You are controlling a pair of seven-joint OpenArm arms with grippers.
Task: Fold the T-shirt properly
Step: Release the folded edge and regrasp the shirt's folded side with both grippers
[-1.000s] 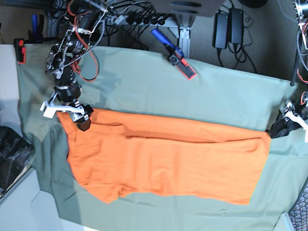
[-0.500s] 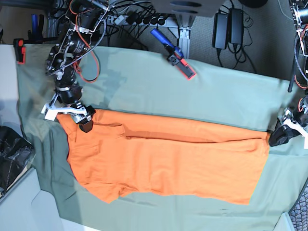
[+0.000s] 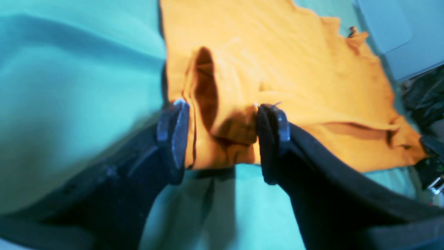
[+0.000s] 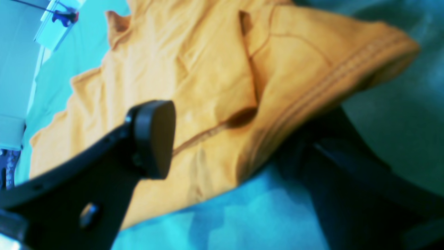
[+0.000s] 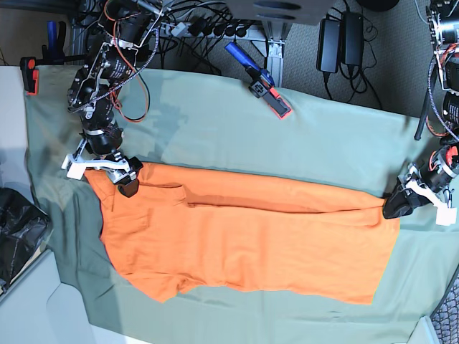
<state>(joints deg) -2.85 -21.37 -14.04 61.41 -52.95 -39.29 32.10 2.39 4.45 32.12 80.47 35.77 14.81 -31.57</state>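
Base view: T-shirt (image 5: 251,236) lies partly folded on green cloth (image 5: 215,122).

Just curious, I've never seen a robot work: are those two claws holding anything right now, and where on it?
Neither has closed. The left gripper straddles a corner of the bright orange fabric T-shirt, jaws apart; the right gripper stands wide open around its stitched sleeve hem.

A wide sage-green cloth (image 5: 215,122) is covering the worktop; behind it, black power adapters (image 5: 341,39) and tangled cables are lying on grey carpet (image 5: 387,64).
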